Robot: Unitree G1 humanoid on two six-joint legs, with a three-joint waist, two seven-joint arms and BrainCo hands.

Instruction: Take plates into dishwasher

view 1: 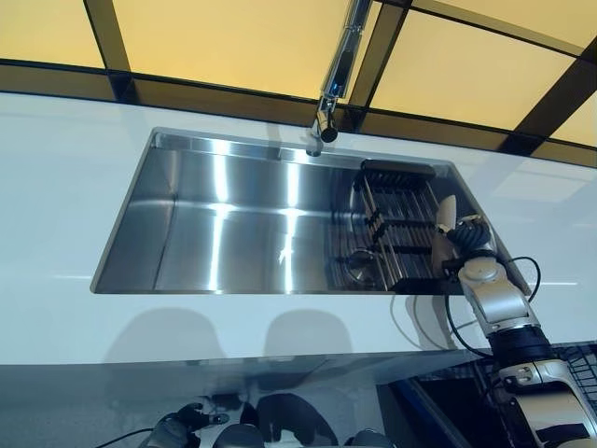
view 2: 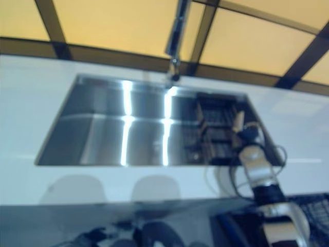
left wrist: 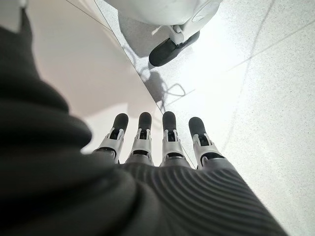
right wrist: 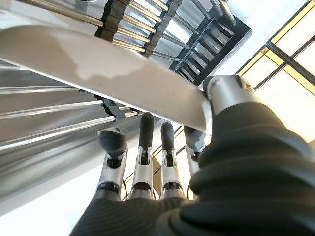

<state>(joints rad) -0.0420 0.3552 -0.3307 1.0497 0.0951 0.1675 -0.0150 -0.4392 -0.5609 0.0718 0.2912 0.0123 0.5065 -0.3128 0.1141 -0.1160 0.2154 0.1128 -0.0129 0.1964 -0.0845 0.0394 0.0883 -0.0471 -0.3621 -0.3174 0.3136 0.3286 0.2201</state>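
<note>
White glossy bench (view 1: 56, 233) spans the whole view, amber panelled window behind it. Rectangular stainless steel sink (view 1: 224, 224) is sunk into the bench; its left and middle floor is bare metal. Chrome tap (view 1: 334, 75) hangs over the back rim, spout near the sink's middle.

Black-framed wire dish rack (view 1: 396, 229) fills the right end of the sink, steel rods running across it, dark slotted holders along its sides.

Pale cream plate (right wrist: 108, 73) stands on edge at the rack's right side, seen in the head views as a narrow sliver (view 1: 446, 217) just above the wrist. So the plate is at the rack in the sink, not in any dishwasher.

Right robot hand (right wrist: 147, 162) reaches over the sink's right front corner. Right wrist view: plate rim passes between thumb and fingers (right wrist: 146, 129), thumb on one face, fingers extended along the other, pinching it. Whether the plate's lower edge rests in the rack slots, can't tell.

Left robot hand (left wrist: 157, 147) is low, below the bench edge, shows at the bottom left of the head views and in its wrist view: fingers straight, side by side, holding nothing, light speckled floor (left wrist: 266, 108) beyond them.
</note>
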